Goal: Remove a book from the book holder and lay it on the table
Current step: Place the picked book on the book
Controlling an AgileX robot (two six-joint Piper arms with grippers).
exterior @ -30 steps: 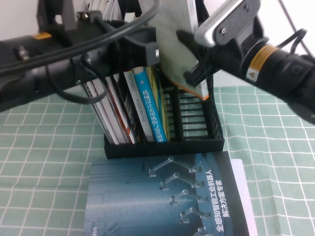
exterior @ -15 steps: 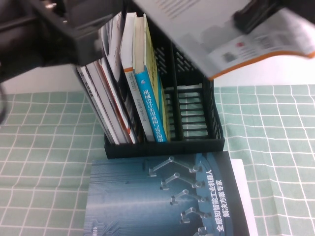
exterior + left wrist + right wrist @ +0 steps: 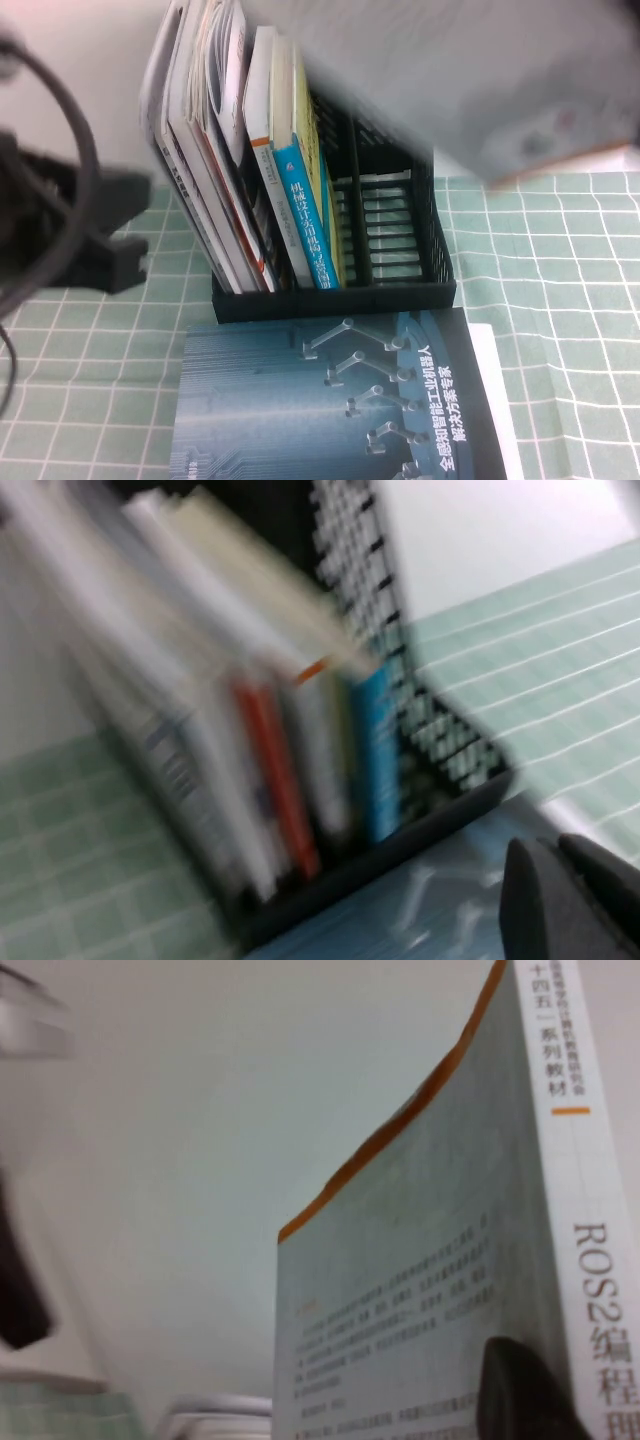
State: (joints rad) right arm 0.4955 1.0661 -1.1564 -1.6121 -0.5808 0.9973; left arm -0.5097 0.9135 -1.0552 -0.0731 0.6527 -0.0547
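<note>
The black mesh book holder (image 3: 400, 290) stands mid-table with several upright books (image 3: 290, 200) in its left half. It also shows in the left wrist view (image 3: 400, 730). My right gripper (image 3: 528, 1385) is shut on a grey book with an orange edge and white spine (image 3: 420, 1280). It holds the book in the air above and right of the holder, where it shows as a blur (image 3: 500, 90); the gripper itself is hidden there. My left arm (image 3: 90, 240) is left of the holder, apart from it. My left gripper (image 3: 570, 900) is empty with its fingers together.
A large blue book (image 3: 330, 410) lies flat on the green checked cloth (image 3: 560, 300) just in front of the holder, on top of a white book (image 3: 497, 390). The holder's right compartments hold nothing. A white wall is behind.
My right gripper has lifted the grey book up and to the right, out of the holder. My left arm has left the holder's top and swung down to the left.
</note>
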